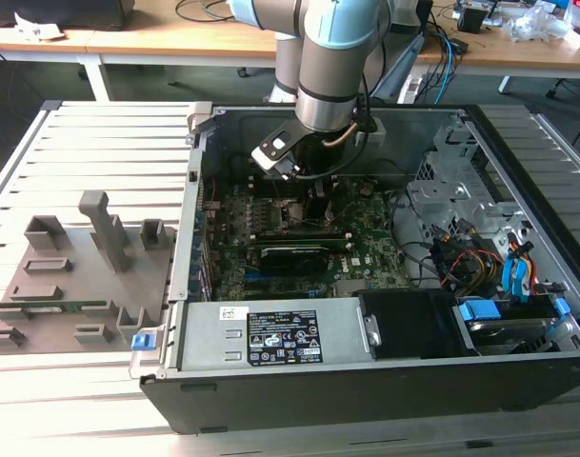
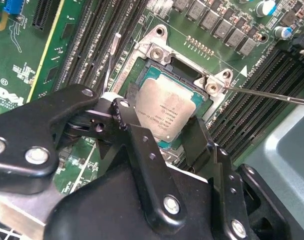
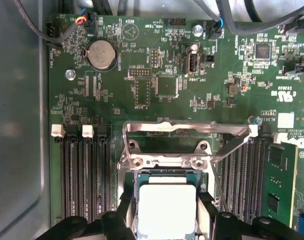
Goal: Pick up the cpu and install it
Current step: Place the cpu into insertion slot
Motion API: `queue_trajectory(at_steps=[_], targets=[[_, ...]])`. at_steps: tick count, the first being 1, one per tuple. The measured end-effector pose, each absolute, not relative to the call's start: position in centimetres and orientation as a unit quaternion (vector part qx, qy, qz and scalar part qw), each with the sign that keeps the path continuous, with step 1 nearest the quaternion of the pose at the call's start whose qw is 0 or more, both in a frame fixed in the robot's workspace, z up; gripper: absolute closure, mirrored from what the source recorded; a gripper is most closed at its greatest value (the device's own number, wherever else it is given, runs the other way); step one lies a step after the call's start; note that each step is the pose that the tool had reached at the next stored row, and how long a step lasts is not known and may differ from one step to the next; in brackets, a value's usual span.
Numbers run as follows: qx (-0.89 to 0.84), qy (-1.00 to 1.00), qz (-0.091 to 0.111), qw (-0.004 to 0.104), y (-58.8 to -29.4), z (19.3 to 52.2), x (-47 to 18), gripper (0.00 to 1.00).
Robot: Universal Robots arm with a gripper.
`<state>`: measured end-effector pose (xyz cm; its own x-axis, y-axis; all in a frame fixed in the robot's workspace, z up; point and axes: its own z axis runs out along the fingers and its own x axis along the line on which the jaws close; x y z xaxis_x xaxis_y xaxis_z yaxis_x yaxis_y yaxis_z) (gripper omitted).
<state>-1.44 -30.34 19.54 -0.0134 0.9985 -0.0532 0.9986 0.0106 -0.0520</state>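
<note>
In the open socket on the motherboard, the cpu lay flat between the part-open fingers, not held, centred between them and squared to the socket's frame.

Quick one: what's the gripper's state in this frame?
Gripper: part open, not holding the cpu, at the socket.
</note>
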Motion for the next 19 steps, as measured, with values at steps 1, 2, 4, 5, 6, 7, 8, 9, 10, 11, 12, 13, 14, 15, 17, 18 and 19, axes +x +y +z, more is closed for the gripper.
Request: queue_trajectory(at_steps=[1,2,4,5,6,7,8,9,10,11,12,13,14,15,17,18,19], targets=[[0.702,0.711,-0.037,0.001,-30.3,19.6,-1.4,0.38],[0.702,0.711,-0.038,0.001,-30.4,19.6,-1.4,0.38],[0.702,0.711,-0.038,0.001,-30.4,20.1,-1.4,0.38],[0.702,0.711,-0.037,0.001,-30.3,20.8,-1.4,0.38],[0.702,0.711,-0.037,0.001,-30.3,21.6,-1.4,0.38],[0.702,0.711,-0.037,0.001,-30.2,22.0,-1.4,0.38],[0.702,0.711,-0.037,0.001,-30.1,22.5,-1.4,0.4],[0.702,0.711,-0.036,0.0,-30.1,22.8,-1.4,0.53],[0.702,0.711,-0.036,0.0,-30.1,23.0,-1.5,0.58],[0.702,0.711,-0.033,-0.002,-30.1,23.4,-1.5,0.65],[0.702,0.711,-0.027,-0.007,-30.2,23.6,-1.5,0.71],[0.702,0.711,-0.023,-0.012,-30.2,23.6,-1.6,0.89],[0.702,0.712,-0.017,-0.018,-30.4,23.6,-1.6,0.89],[0.702,0.712,-0.015,-0.02,-30.5,23.6,-1.6,0.89],[0.702,0.712,-0.011,-0.023,-30.6,23.8,-1.7,0.89],[0.702,0.712,-0.011,-0.022,-30.9,24.1,-1.7,0.89],[0.702,0.712,-0.011,-0.022,-31.3,24.2,-1.7,0.89]])
